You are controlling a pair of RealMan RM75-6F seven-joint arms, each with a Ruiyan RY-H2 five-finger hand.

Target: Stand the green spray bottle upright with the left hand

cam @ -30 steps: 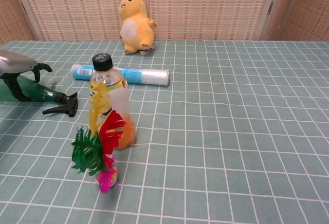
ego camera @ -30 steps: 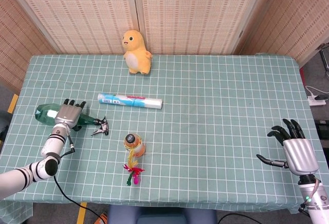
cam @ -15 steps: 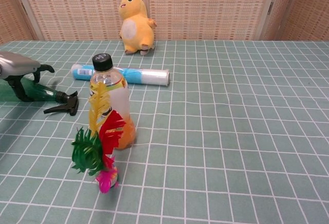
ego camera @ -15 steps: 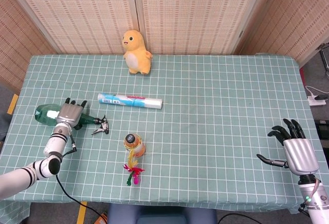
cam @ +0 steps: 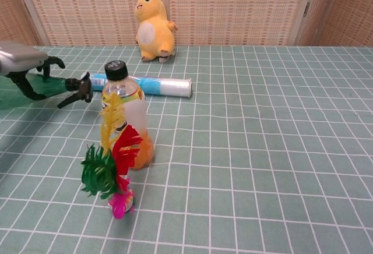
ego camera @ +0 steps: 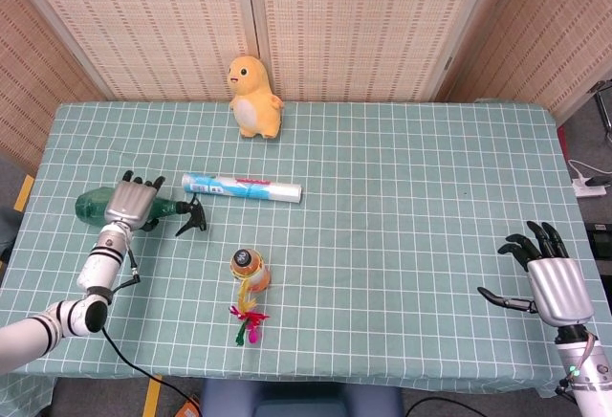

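Note:
The green spray bottle [ego camera: 94, 206] is held off the table at the far left, lying roughly level with its black trigger head [ego camera: 191, 216] pointing right. My left hand [ego camera: 131, 202] grips its middle from above. In the chest view the same left hand [cam: 23, 67] wraps the green spray bottle [cam: 55, 83], whose nozzle [cam: 78, 89] hangs just left of the drink bottle. My right hand [ego camera: 545, 278] hovers open above the table's right front corner, fingers spread, holding nothing.
An orange drink bottle [ego camera: 249, 269] with coloured feathers [ego camera: 249, 321] stands in front of centre-left. A white and blue roll [ego camera: 241, 187] lies behind it. A yellow plush chick [ego camera: 254, 98] sits at the back edge.
My left hand has lifted the green spray bottle off the table and carried it up and slightly right; its nozzle has swung higher. The right hand has stayed still.

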